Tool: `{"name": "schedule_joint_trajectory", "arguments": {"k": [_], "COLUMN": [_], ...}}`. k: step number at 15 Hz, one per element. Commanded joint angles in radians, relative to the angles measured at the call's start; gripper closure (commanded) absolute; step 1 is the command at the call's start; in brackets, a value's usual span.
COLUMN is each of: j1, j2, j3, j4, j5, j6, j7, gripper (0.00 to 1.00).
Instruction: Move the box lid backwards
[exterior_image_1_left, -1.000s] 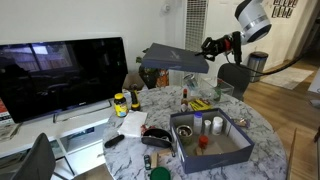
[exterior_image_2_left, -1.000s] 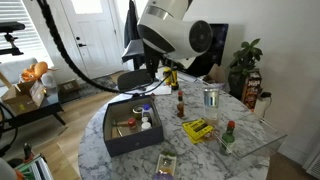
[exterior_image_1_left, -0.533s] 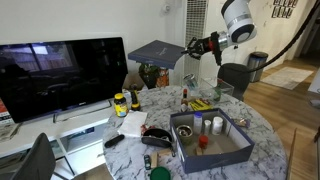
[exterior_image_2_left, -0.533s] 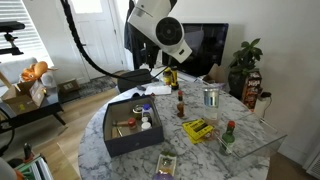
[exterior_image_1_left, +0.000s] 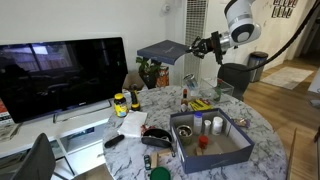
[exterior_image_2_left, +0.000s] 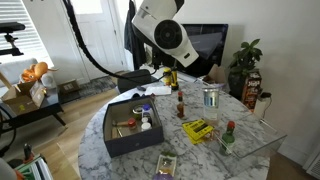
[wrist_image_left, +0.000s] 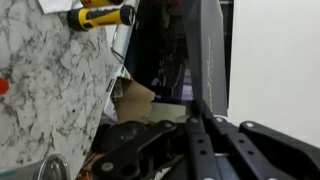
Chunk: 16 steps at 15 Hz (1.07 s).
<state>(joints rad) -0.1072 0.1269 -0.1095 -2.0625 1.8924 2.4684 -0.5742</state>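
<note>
The box lid (exterior_image_1_left: 163, 50) is held in the air, off the open box (exterior_image_1_left: 212, 142) and above the table (exterior_image_1_left: 262, 125) edge farthest from that box. One lid edge is clamped in the gripper (exterior_image_1_left: 193, 47). Removal and rearward carry are judged largely done; lowering and release are left.
</note>
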Motion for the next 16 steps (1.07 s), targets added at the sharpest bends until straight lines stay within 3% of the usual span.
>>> {"name": "schedule_joint_trajectory", "arguments": {"k": [1,5,8,12,14,15,16], "j1": [0.045,0.114,0.165,0.146,0.142,0.149,0.144], "j2": [0.108,0.251,0.370,0.484,0.527,0.471,0.490], "j3": [0.023,0.045,0.051,0.066,0.051,0.056,0.053], "j4": [0.129,0.279,0.412,0.563,0.609,0.540,0.563], "j5": [0.203,0.287,0.257,0.164,0.078,0.146,0.113], "j6": [0.225,0.412,0.501,0.564,0.593,0.556,0.564], "j7": [-0.099,-0.211,-0.217,-0.030,0.136,0.005,0.062], "gripper": [0.99,0.99,0.99,0.99,0.99,0.96,0.96]}}
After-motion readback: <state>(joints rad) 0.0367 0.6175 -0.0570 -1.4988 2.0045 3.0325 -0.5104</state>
